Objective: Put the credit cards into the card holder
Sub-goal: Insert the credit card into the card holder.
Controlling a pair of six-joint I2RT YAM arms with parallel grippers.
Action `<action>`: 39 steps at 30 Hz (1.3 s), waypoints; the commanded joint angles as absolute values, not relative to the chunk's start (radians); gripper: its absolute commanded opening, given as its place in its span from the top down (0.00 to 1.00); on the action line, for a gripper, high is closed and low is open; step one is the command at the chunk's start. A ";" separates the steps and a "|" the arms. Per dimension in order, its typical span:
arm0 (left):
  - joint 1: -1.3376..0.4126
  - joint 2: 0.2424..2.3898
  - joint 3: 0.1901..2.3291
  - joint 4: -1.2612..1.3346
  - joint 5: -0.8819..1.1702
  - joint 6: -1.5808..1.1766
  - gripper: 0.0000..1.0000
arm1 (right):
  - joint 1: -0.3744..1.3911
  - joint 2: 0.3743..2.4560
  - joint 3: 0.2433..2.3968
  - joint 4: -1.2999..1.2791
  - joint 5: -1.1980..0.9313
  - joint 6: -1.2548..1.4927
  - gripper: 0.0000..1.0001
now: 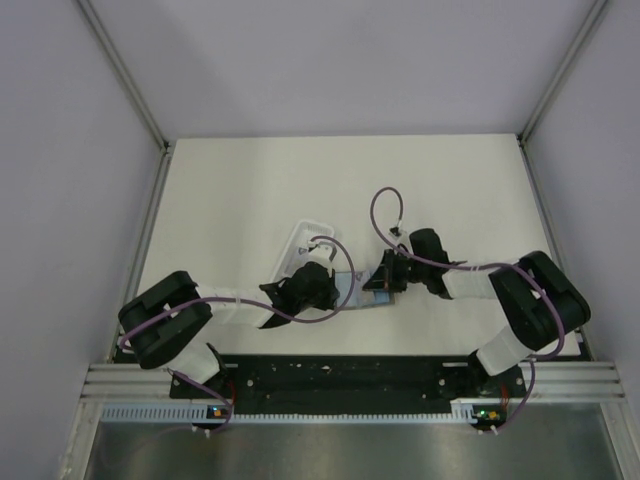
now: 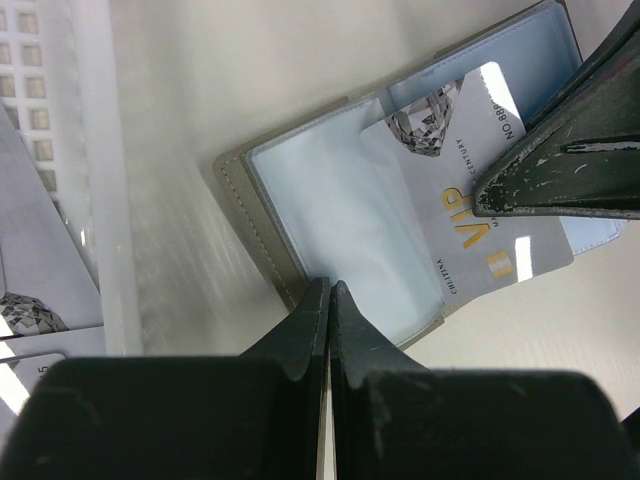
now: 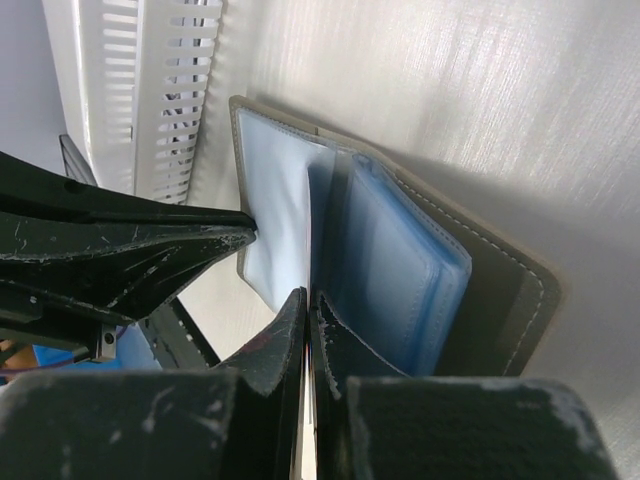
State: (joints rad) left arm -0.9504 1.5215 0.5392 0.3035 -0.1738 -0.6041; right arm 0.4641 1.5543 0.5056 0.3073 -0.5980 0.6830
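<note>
The card holder [image 1: 352, 290] lies open on the table between my two grippers, its bluish pockets up [image 2: 330, 210] [image 3: 400, 260]. My right gripper [image 3: 308, 298] is shut on a silvery credit card [image 2: 470, 220] printed "VIP". The card sits partly inside a pocket and shows edge-on in the right wrist view [image 3: 309, 250]. My left gripper [image 2: 330, 288] is shut, its tips on the holder's near edge. More credit cards [image 2: 30, 300] lie in the white tray. In the top view the left gripper [image 1: 335, 290] and right gripper [image 1: 372, 288] almost meet.
The long white plastic tray [image 1: 303, 240] stands just behind the left gripper, and its rim [image 2: 110, 200] and slotted wall [image 3: 170, 90] are close to the holder. The arms' base rail [image 1: 340, 375] runs along the near edge.
</note>
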 commanded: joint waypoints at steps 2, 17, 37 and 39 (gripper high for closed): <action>-0.950 1.554 0.495 0.164 -0.181 -0.601 1.00 | 0.451 1.592 0.482 0.419 -0.641 0.710 1.00; -0.950 1.555 0.499 0.160 -0.179 -0.601 1.00 | 0.448 1.626 0.471 0.552 -0.649 0.759 1.00; -0.950 1.555 0.502 0.160 -0.178 -0.601 1.00 | 0.446 1.586 0.414 0.555 -0.506 0.787 1.00; -0.950 1.554 0.503 0.158 -0.178 -0.600 1.00 | 0.446 1.586 0.411 0.563 -0.506 0.790 1.00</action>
State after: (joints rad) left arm -0.9504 1.5211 0.5385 0.3035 -0.1738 -0.6044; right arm 0.4484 1.6016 0.4309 0.5320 -0.5499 0.7921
